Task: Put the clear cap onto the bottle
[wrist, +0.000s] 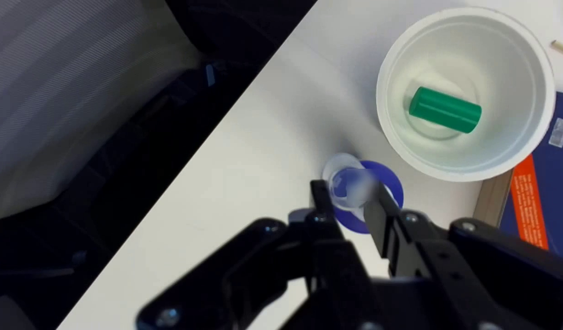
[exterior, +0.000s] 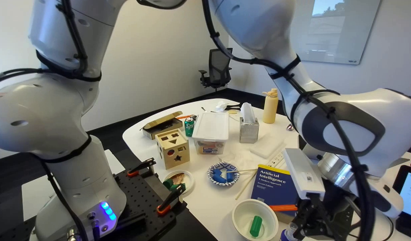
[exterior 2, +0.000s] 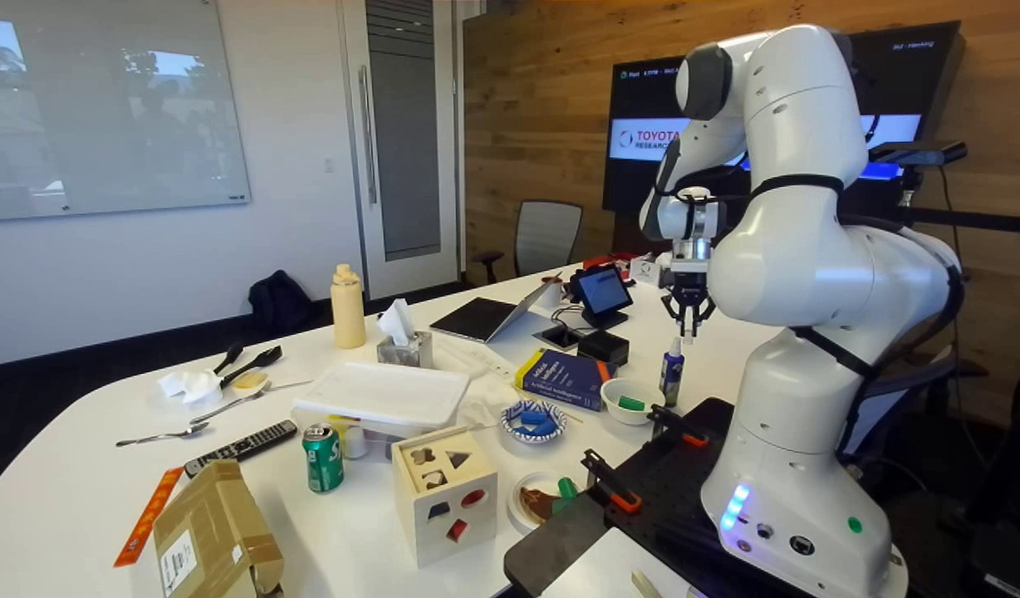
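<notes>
- Pincer (wrist: 348,188): closed on the clear cap (wrist: 344,180), one finger either side of its wall.
- Clear cap: held up at the top of the bottle (exterior 2: 670,378); in an exterior view it shows right by the pointed tip, apparently not seated. Rim touching tip or not: can't tell.
- Bottle: upright, purple-blue, on the tabletop (wrist: 245,160), just beside the white bowl (wrist: 515,68) with a green cylinder (wrist: 445,110) lying in it. No brace visible.
- Wrist view: cap looks off-centre from the bottle; part of that may be camera angle.
- Step (my call): lining up before pressing down. Late in the task, only seating and release left.
- Cap handling (judged): very light, thin stiff plastic, smooth, so a bit slippery. Too hard a squeeze could bend it oval or crack it, then it won't fit. Best hold: side wall, high toward the closed end, even light pressure, open rim left free.
- Bottle handling (judged): fill level unreadable, weight a guess. Tall and narrow, so a sideways nudge could tip it.
- Next needs: small sideways correction, straight descent, gentle press until it seats, then let go.
- Risks: rim snagging the tip, cap twisting between the fingers, bottle sliding or toppling.
</notes>
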You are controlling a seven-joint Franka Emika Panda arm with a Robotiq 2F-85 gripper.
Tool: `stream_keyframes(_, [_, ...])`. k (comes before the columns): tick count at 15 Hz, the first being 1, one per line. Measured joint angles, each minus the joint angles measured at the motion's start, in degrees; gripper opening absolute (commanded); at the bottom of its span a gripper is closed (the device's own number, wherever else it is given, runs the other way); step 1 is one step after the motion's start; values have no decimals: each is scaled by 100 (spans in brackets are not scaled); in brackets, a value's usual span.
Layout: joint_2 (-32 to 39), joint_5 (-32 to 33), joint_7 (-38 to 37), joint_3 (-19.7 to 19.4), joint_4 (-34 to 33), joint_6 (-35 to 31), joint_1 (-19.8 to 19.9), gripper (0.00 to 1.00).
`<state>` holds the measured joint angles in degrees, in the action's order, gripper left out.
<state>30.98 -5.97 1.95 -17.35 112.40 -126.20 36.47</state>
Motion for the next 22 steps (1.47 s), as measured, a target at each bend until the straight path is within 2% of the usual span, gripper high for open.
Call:
stream_keyframes(4, [-617, 0, 0, -97, 856, -548, -182, 6])
stream_keyframes(10, [-1135, 0, -4, -328, 1502, -1323, -399, 6])
stream_keyframes(17, [-1066, -70, -7, -322, 1541, -1637, -564, 6])
stream_keyframes(22, [-877, -239, -10, -269, 1275, -1641, -650, 6])
